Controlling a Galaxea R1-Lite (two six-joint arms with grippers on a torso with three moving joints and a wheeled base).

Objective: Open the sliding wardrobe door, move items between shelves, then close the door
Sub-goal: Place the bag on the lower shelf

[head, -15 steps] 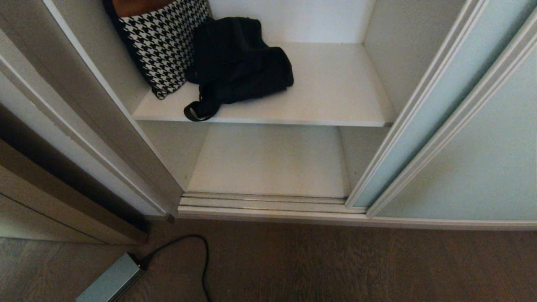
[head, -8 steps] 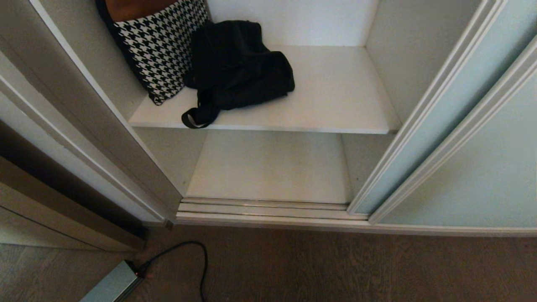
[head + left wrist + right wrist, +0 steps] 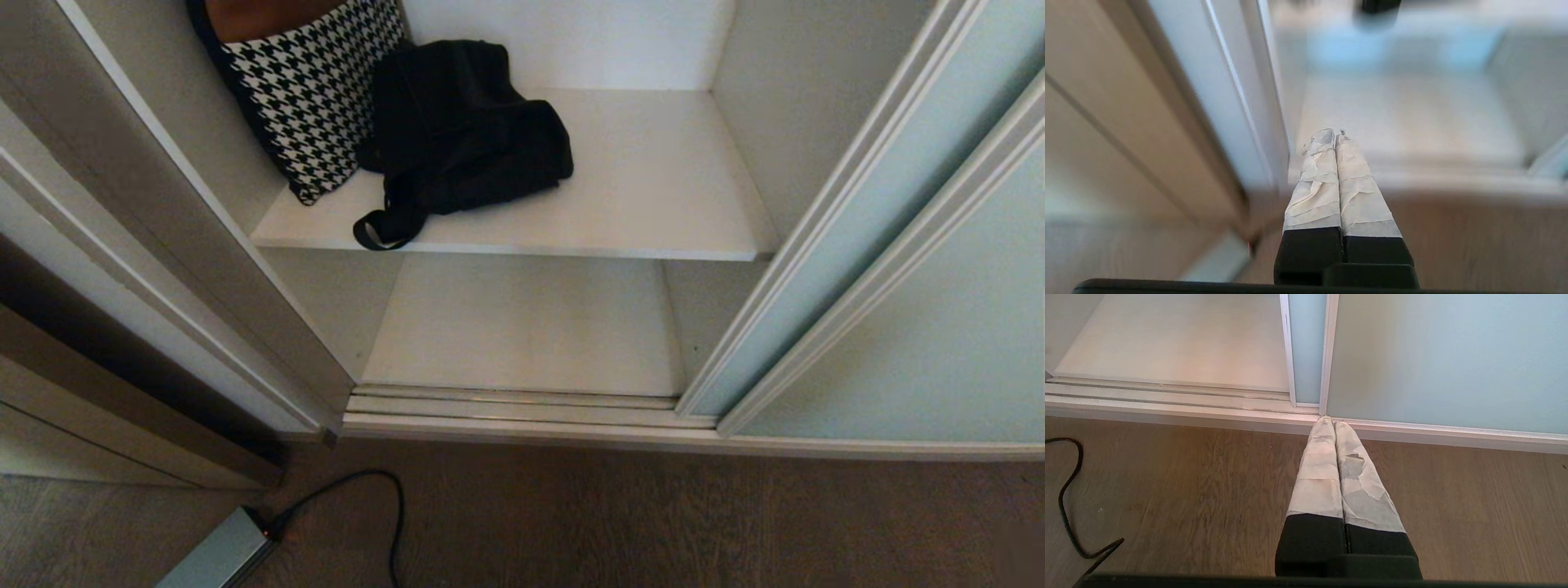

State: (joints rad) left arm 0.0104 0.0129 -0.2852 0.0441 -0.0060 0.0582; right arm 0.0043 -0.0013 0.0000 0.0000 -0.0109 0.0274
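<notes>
door point(image 3: 890, 269) slid open | cushion point(image 3: 314, 90), bag point(image 3: 465, 131) on upper shelf point(image 3: 653, 188), unmoved | left gripper point(image 3: 1336, 136), right gripper point(image 3: 1330, 422) pressed together, empty | transfer, closing left

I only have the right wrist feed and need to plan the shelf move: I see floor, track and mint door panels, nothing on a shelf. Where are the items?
Observer: The houndstooth cushion and black bag both sit on the upper shelf, at its left side, in the head view.
Operator: Anything on the shelf below?
Observer: The lower shelf shows nothing on its visible part.
Operator: What is the left gripper doing?
Observer: The left gripper is shut with nothing in it, pointing toward the lower shelf near the wardrobe's left wall.
</notes>
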